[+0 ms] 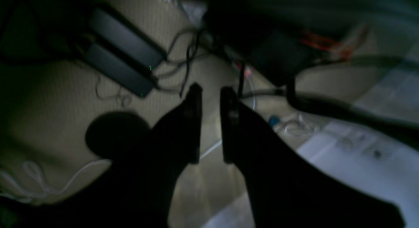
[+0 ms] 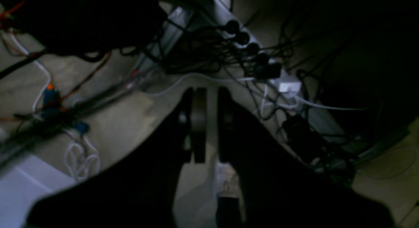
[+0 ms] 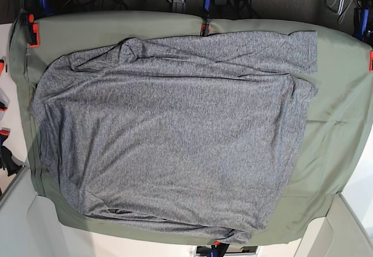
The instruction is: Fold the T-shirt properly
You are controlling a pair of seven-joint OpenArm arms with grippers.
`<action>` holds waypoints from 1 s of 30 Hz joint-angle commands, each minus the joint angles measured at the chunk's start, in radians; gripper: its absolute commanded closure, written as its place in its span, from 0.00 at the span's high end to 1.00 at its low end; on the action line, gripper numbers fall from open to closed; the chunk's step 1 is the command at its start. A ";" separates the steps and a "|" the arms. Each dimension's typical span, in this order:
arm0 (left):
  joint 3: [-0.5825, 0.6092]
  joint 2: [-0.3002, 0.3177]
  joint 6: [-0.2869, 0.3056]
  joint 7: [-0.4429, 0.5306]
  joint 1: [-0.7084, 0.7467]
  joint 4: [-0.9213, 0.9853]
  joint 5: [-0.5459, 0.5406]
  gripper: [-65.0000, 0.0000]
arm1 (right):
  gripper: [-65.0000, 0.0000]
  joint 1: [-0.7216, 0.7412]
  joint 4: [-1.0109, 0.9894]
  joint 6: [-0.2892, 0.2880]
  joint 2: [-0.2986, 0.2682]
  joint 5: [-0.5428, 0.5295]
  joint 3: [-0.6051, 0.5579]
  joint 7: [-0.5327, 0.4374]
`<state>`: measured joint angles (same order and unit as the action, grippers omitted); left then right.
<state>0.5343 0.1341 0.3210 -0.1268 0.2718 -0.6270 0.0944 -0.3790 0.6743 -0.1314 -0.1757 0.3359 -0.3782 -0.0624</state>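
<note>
T-shirt point(image 3: 169, 146) spread flat — green cloth point(image 3: 335, 129) | left gripper point(image 1: 211, 92) narrowly parted, empty | right gripper point(image 2: 208, 92) likewise

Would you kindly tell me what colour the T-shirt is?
Heather grey with a fine speckle and no print; the T-shirt shows best in the base view.

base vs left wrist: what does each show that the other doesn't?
Only the base view: the grey T-shirt spread nearly flat over the olive-green cloth, which is held by orange clamps. No arm appears in it.

Only the left wrist view: the left end effector, its fingers slightly apart with nothing between them, hanging over beige floor. Below lie two dark rectangular boxes with cables, and a pale surface at lower right.

Shared: nothing I can match for certain. The wrist view is dark and blurred and shows no shirt.
</note>
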 commanded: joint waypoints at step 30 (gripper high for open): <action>-0.761 0.138 0.181 -0.220 0.683 -1.336 -0.368 0.49 | 0.55 -0.576 1.366 0.473 -0.303 -0.243 0.180 0.206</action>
<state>-0.2218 0.2657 0.4957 -0.3637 0.9401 -1.9480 -0.2741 -0.9478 2.0239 0.3344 -0.4755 0.0807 -0.1974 0.1658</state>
